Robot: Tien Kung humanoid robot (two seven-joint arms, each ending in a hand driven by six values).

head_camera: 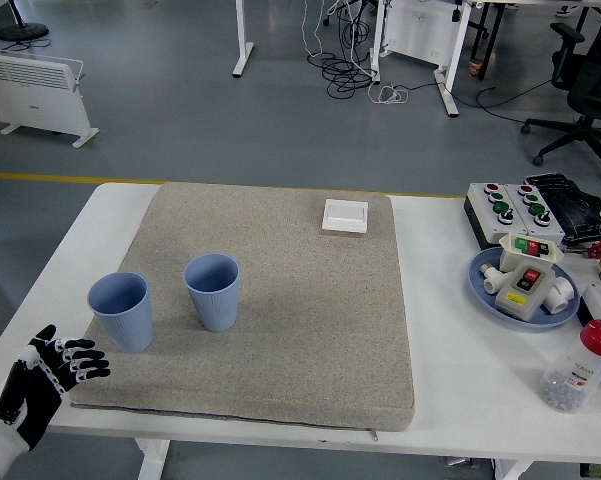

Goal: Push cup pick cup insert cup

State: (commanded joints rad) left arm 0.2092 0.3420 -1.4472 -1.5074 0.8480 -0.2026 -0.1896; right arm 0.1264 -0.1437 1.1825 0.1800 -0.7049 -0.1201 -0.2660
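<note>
Hovering with fingers [80, 352] spread, the left hand [50, 372] sits near two unlabelled blue cups [121, 310].

Two blue cups stand upright on a grey mat [280, 330] on the white table [480, 380]: the left cup [121, 311] near the mat's left edge, the right cup [213, 291] just beside it, apart. The left hand [55, 372] hovers at the table's near left corner, fingers spread, holding nothing. A white switch [345, 215] lies at the mat's far edge.
</note>
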